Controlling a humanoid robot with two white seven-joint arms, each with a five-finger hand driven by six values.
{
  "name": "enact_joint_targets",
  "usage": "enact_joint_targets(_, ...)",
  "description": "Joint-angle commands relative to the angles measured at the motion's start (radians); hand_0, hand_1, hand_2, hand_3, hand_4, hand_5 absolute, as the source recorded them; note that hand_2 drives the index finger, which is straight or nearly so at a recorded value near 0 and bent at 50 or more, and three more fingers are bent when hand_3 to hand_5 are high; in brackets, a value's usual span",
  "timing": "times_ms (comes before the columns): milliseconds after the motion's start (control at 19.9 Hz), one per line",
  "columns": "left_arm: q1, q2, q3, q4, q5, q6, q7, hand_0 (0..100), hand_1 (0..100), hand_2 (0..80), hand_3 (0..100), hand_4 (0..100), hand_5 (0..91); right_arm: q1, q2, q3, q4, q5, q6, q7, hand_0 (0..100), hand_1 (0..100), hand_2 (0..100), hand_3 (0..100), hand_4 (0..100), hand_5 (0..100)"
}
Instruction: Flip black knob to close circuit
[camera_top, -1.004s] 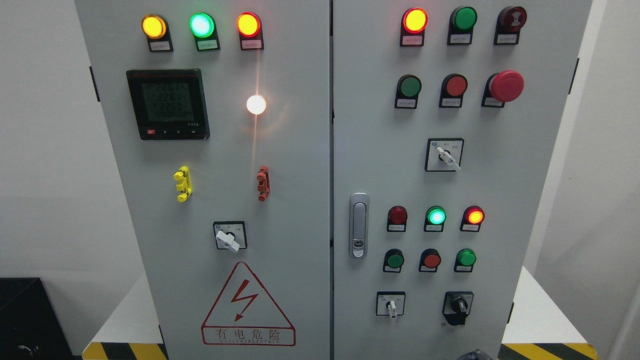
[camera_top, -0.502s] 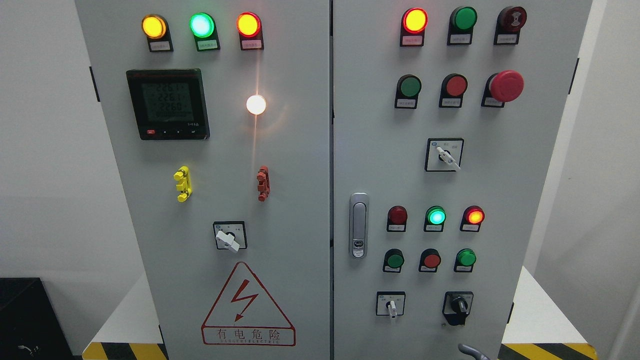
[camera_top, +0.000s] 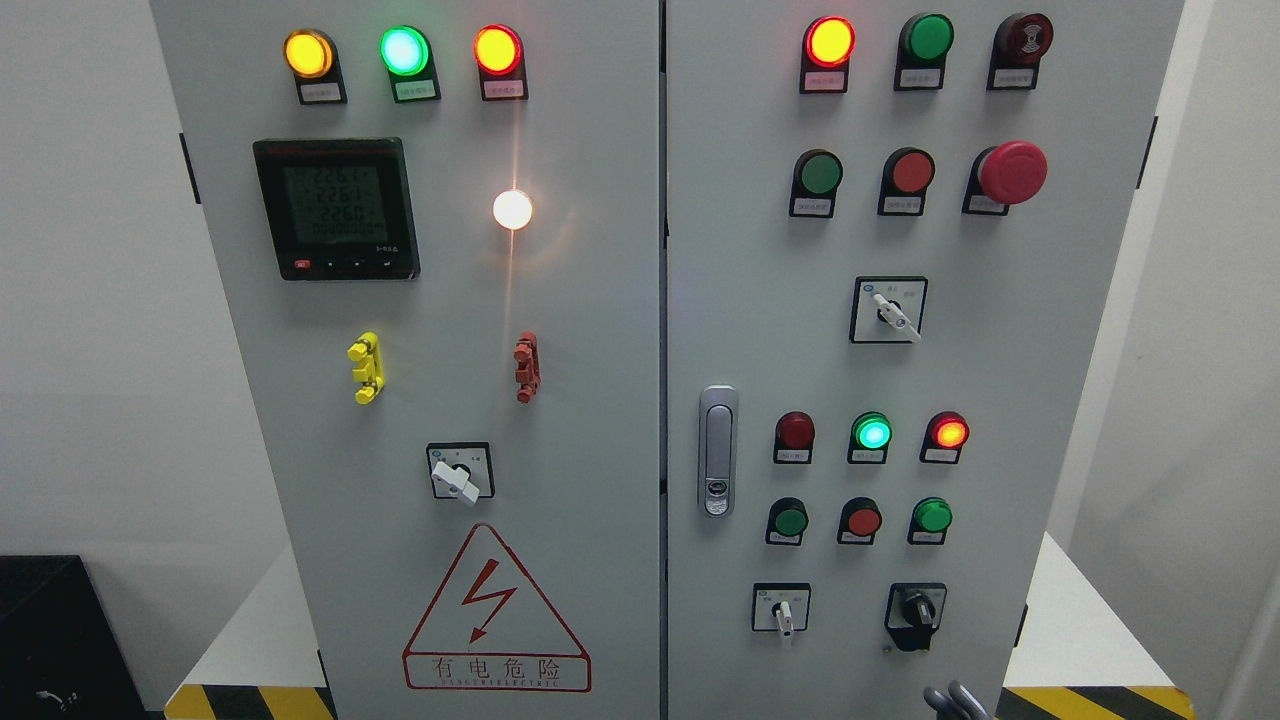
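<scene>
Black knob (camera_top: 915, 608) sits low on the cabinet's right door (camera_top: 740, 300), at about five o'clock in the view, its pointer roughly upright; whether that closes the circuit I cannot tell. Going left to right: the left door (camera_top: 600, 300) carries the lit meter (camera_top: 335, 208). At the bottom edge, grey fingers (camera_top: 955, 700) have risen below the knob since a second ago, so a reach seems underway. Only tips show; their spread is unclear. No containers appear.
</scene>
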Motion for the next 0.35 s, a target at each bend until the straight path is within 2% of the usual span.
enact_joint_targets(0, 0.021, 0.001, 0.000, -0.023, 0.000, 0.000, 0.000, 12, 56, 0.0, 0, 0, 0.0, 0.015, 0.000, -0.010, 0.023, -0.026, -0.009, 0.001, 0, 0, 0, 5, 3, 0)
enact_joint_targets(301, 0.021, 0.001, 0.000, -0.023, 0.000, 0.000, 0.000, 12, 56, 0.0, 0, 0, 0.0, 0.015, 0.000, -0.008, 0.023, -0.026, -0.009, -0.001, 0, 0, 0, 5, 3, 0)
